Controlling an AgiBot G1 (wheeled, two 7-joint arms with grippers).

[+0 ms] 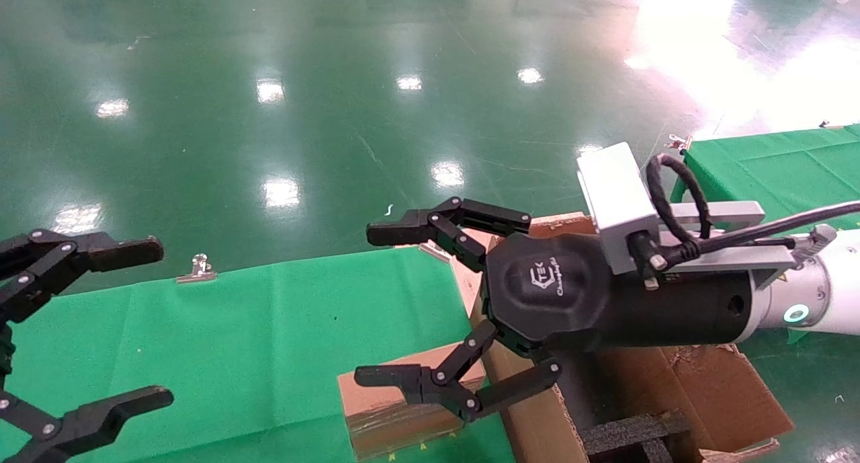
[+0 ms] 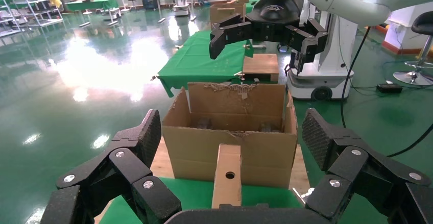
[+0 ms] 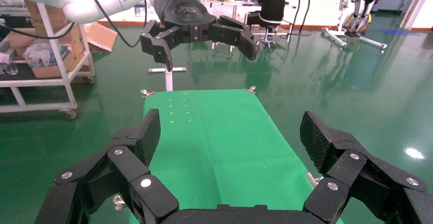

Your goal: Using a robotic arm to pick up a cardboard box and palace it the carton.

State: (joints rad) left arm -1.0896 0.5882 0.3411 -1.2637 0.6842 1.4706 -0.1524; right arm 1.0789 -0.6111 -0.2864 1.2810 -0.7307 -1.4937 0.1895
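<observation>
The small brown cardboard box (image 1: 396, 409) lies on the green table, against the near left side of the carton (image 1: 712, 389), which holds black foam inserts. My right gripper (image 1: 379, 305), on the white arm, hovers open and empty above the box and the carton's left wall. My left gripper (image 1: 149, 324) is open and empty at the far left, above the table. In the left wrist view the box (image 2: 227, 175), with a round hole, stands before the carton (image 2: 194, 147), between my open left fingers (image 2: 148, 137). The right wrist view shows neither box nor carton.
The green cloth table (image 1: 235, 328) has a metal clip (image 1: 197, 268) at its far edge. A second green table (image 1: 772, 167) stands at the right. Glossy green floor lies beyond. A robot base (image 2: 316, 76) stands behind the carton.
</observation>
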